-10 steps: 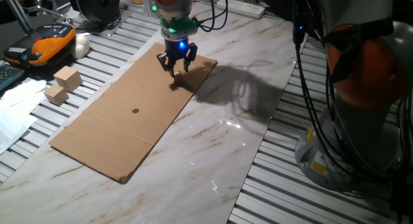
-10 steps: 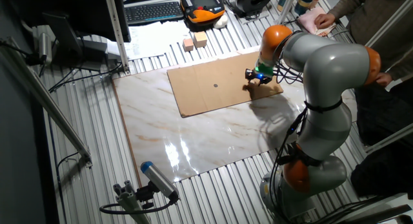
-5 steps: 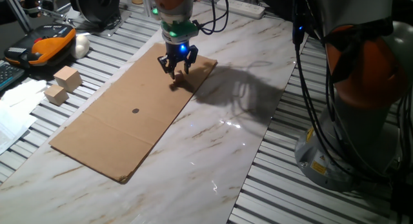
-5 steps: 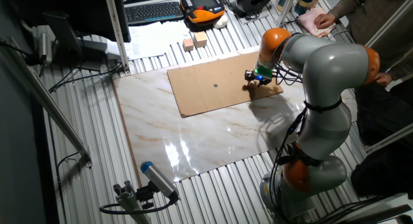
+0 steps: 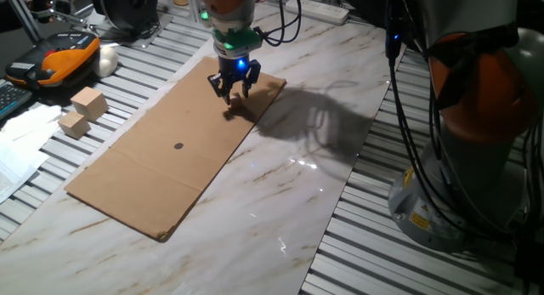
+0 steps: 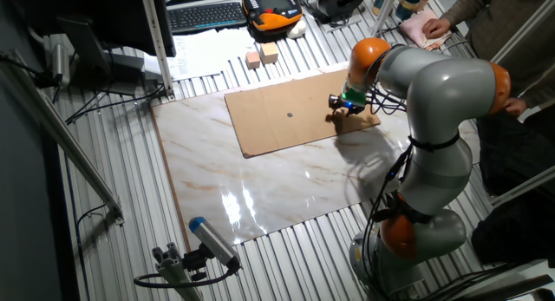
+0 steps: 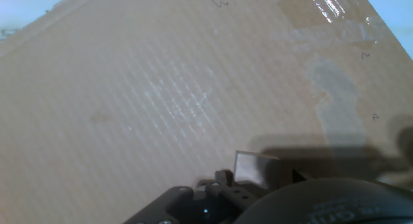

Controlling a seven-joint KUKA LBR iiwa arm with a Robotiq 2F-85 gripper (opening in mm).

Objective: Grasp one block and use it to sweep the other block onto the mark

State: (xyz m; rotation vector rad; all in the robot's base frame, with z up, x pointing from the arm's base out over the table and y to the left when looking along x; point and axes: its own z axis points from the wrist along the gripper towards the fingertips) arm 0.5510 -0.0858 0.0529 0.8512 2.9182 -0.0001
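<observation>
My gripper (image 5: 234, 93) hangs low over the far right end of the brown cardboard sheet (image 5: 153, 172). Its fingers stand apart with a tiny tan cube visible between them. The tiny tan cube (image 7: 248, 167) lies on the cardboard right by the hand's dark housing (image 7: 310, 201). In one fixed view it is a small speck (image 5: 229, 109) just in front of the fingertips. The mark (image 5: 178, 145) is a dark dot mid-sheet, well to the left of the gripper. It also shows in the other fixed view (image 6: 290, 114), where the gripper (image 6: 340, 107) is at the sheet's right end.
Two larger pale wooden blocks (image 5: 88, 102) (image 5: 74, 125) sit on the metal grating left of the sheet. An orange and black device (image 5: 59, 57) and a keyboard (image 6: 206, 15) lie beyond. The marble slab (image 5: 280, 201) bears the cardboard. A person's hands (image 6: 434, 27) are at the far side.
The gripper has sunk a little towards the cardboard since a second ago, then held still. The cube and the mark have not moved.
</observation>
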